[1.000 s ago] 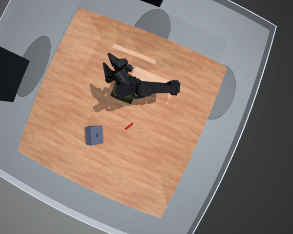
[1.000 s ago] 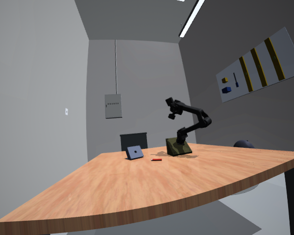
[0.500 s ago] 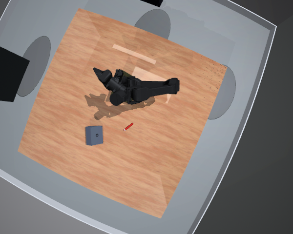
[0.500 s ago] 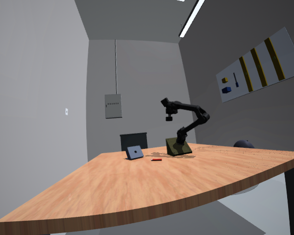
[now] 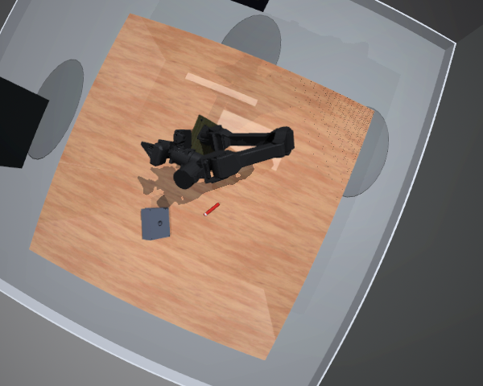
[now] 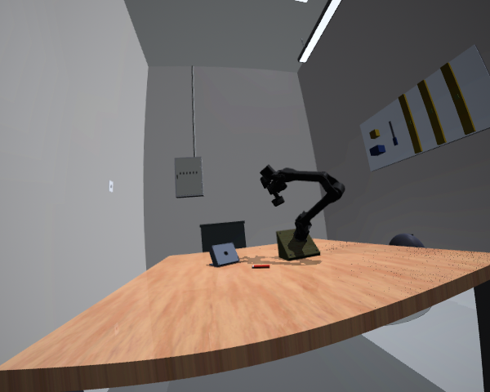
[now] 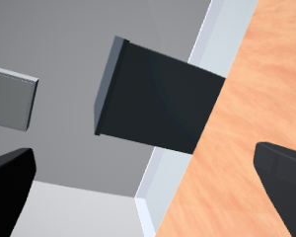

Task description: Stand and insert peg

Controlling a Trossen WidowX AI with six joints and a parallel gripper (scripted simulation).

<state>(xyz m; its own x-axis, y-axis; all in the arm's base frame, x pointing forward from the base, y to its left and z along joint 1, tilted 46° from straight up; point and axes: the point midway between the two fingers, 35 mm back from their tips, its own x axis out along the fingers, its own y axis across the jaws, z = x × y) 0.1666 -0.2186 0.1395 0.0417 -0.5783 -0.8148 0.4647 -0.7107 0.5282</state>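
A red peg [image 5: 212,208] [image 6: 262,266] lies flat on the table, its white-banded end toward the panel's side. The blue-grey sloped panel [image 5: 150,226] [image 6: 231,258] stands on the table near it, with one dark, empty-looking hole [image 5: 159,223] [image 6: 225,253] in its face. My gripper [image 7: 147,157] [image 6: 272,186] is open and empty, high above the table. In the top view it is on the far side of the panel from the front, pointing left. In the wrist view the fingers stand wide apart; neither peg nor panel shows there.
An olive wedge-shaped block [image 5: 200,139] [image 6: 285,248] stands under the arm's base, beyond the peg. The wrist view shows the table's edge [image 7: 207,123] and a dark box-like object [image 7: 158,99] beyond it, off the table.
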